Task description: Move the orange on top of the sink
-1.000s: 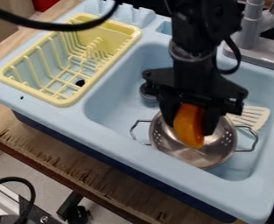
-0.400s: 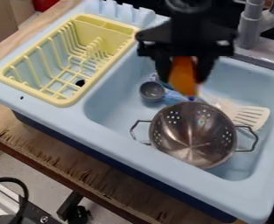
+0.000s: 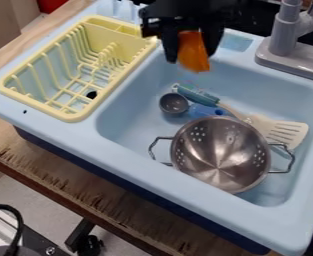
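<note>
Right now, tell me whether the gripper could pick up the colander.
Probably not: the gripper holds the orange between its fingers and would have to let go first, though nothing lies over the colander.

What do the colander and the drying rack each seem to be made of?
Colander: polished metal, probably stainless steel; it shines with streaky highlights.
Rack: likely moulded plastic, smooth, with a soft sheen; its evenly yellow, rounded bars run seamlessly into the rim.
</note>
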You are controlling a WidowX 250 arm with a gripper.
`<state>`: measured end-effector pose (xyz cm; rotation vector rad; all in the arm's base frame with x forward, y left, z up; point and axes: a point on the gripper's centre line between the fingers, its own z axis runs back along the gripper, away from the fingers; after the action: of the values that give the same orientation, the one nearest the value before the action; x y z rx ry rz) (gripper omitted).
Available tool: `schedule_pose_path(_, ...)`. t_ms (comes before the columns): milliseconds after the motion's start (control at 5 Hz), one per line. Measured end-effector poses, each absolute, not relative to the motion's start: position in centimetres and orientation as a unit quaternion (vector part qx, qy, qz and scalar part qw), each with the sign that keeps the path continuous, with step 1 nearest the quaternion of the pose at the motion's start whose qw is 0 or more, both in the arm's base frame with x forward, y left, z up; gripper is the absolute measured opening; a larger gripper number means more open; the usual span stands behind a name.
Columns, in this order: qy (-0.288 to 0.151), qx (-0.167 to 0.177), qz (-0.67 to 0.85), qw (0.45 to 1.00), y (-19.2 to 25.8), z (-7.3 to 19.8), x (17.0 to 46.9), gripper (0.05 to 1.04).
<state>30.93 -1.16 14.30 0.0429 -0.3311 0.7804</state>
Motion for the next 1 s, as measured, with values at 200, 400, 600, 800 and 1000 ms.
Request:
schedule_pose_path(200, -0.157, 0.009, 0.444, 0.882, -0.3, 14.0, 32.7, 0.614)
schedule_pose_path(400, -0.159, -0.034, 0.498, 0.852, 0.6, 14.4, 34.1, 0.614)
schedule_pose_path(600, -0.157, -0.050, 0.540, 0.825, 1.4, 14.1, 35.2, 0.614)
schedule_pose_path(800, -0.161, -0.064, 0.577, 0.798, 2.1, 14.0, 36.3, 0.614)
schedule_pose_path(1000, -0.150, -0.068, 0.591, 0.790, 2.3, 13.3, 37.7, 0.614)
